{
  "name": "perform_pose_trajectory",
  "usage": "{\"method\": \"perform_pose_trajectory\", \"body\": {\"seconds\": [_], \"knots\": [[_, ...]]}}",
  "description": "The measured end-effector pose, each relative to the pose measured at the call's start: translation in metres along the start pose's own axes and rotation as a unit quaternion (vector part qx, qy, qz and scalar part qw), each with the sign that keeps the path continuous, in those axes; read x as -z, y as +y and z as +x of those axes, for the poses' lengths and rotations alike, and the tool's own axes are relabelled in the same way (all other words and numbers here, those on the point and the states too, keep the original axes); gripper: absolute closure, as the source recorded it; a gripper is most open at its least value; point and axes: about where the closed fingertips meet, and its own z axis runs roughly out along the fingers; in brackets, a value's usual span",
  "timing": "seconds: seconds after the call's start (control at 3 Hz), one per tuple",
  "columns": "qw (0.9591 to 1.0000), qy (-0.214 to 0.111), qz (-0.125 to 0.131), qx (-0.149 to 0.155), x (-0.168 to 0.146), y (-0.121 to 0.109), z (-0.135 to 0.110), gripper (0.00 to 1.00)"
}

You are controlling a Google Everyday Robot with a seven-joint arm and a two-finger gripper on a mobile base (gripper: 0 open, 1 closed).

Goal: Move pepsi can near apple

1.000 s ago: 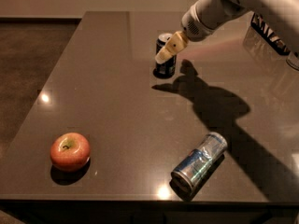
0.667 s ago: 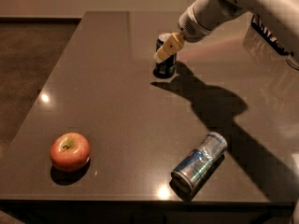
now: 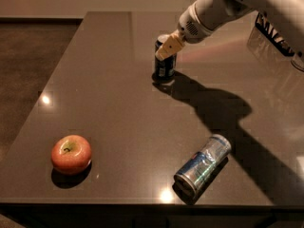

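Note:
The pepsi can [image 3: 165, 66] stands upright at the far middle of the dark table [image 3: 109, 103], navy blue with pale print. My gripper [image 3: 169, 46] comes in from the upper right on the white arm [image 3: 223, 6] and sits at the can's top, with its tan tip over the can's upper front. The apple [image 3: 71, 154] is red-orange with a yellowish top and lies near the table's front left corner, far from the can and the gripper.
A lighter silver-and-blue can [image 3: 203, 169] lies on its side near the front edge, right of the middle. The table's left edge drops to a dark floor [image 3: 28, 70]. A dark object [image 3: 273, 32] sits at the far right.
The gripper has stayed at the pepsi can's top, shifting only slightly. The pepsi can has shifted slightly left; the apple and the lying can have not moved.

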Motion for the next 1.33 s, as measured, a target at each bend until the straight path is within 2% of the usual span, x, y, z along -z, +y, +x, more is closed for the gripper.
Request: {"method": "perform_pose_trajectory", "body": {"seconds": [0.33, 0.67, 1.0, 1.33], "knots": [[0.9992, -0.02, -0.022, 0.026, 0.019, 0.03, -0.005, 0.89], [0.9951, -0.033, -0.052, 0.078, 0.04, 0.076, -0.006, 1.0], [0.986, -0.03, -0.083, 0.142, 0.048, 0.126, -0.007, 1.0], [0.9744, -0.027, -0.124, 0.185, 0.039, 0.169, -0.005, 1.0]]}}
